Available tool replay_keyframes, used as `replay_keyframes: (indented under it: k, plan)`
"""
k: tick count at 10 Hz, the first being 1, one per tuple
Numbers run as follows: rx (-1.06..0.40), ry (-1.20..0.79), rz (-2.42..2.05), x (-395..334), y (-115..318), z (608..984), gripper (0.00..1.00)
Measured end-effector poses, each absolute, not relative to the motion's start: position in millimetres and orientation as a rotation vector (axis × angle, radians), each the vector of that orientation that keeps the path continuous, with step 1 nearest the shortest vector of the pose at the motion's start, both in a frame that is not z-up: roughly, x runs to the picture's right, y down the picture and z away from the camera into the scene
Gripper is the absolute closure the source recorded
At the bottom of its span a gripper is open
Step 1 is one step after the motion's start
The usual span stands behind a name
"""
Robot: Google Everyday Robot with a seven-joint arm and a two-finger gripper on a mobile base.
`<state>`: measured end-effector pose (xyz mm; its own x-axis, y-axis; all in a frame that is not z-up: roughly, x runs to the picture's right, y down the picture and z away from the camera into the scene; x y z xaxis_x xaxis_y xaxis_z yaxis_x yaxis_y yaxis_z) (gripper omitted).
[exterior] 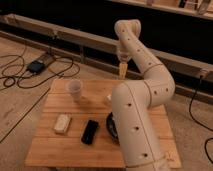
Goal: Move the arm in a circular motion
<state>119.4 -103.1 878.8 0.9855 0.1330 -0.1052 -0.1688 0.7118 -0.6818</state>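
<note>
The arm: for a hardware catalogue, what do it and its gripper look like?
The arm is cream-white: thick smooth tubular segments, rounded joints, small dark holes. It tapers to a small tan gripper above the far edge of the wooden table.

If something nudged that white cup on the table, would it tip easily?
Probably: the white cup stands upright and tall, so a high push likely topples it. It looks light, maybe paper. The gripper hangs near the table's far edge, apart from it.
</note>
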Motion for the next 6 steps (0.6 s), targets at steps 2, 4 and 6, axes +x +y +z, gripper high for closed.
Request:
replay_keyframes:
  k: [2,4,6]
  plan:
    - [-0.761,0.051,0.17,121.6,-102.7,878.6,0.2]
    - [-0.761,0.05,0.167,119.6,-103.1,878.8,0.2]
    - [-0.761,0.05,0.168,120.0,-102.8,878.9,0.2]
